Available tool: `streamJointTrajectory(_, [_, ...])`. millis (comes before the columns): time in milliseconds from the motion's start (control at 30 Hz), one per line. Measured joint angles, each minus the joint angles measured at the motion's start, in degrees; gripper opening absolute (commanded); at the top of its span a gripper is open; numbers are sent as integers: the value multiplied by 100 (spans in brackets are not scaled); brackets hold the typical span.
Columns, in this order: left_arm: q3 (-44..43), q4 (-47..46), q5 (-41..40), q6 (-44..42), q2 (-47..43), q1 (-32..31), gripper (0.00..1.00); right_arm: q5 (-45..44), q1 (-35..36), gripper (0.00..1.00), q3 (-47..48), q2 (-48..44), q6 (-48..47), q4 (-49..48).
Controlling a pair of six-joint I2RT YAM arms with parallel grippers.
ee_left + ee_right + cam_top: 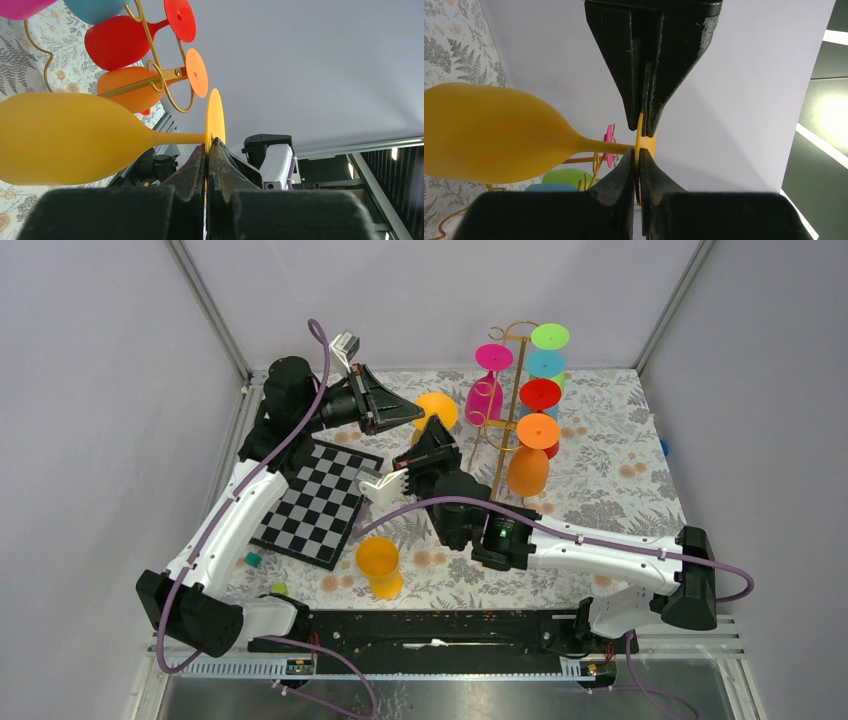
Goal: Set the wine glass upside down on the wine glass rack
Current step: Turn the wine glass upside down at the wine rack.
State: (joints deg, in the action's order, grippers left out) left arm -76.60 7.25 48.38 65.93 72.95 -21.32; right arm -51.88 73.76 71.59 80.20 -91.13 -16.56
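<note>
Yellow glass [65,137] is hanging aloft beside the rack [497,445], left hand [207,150] and right hand [638,157] both pinching its foot; opposing pulls risk twisting it free, striking hung glasses [541,395].

1. No text, label, brand name, number or sign can be read in any of the three views.
2. The flat black-and-white chequered board [318,502] lying on the floral table cover bears only plain squares, with no letters or figures on it.
3. The white plastic arm links [590,555] show small dark marks, too small to tell whether they are lettering.
</note>
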Motion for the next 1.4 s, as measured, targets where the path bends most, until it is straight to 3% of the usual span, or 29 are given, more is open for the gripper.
streamJointTrajectory(133, [0, 2, -2, 4, 0, 0, 0, 0, 0, 36, -2, 0, 4, 0])
streamJointTrajectory(233, [0, 17, -20, -120, 0, -9, 0, 2, 2, 77, -4, -2, 17, -39])
streamJointTrajectory(333, [9, 42, -85, -271, 0, -22, 0, 4, 7, 99, -9, -17, 46, -70])
streamJointTrajectory(833, [-9, 870, -962, -1285, -76, -39, 0, 120, 7, 100, -22, -111, 354, 210])
streamJointTrajectory(1167, [-256, 1950, -2076, -2621, -247, -37, 0, 621, -35, 100, 59, -146, 1174, 1303])
streamJointTrajectory(1400, [-256, 2387, -2638, -3333, -387, -37, 0, 1123, -144, 100, 831, -146, 2109, 2570])
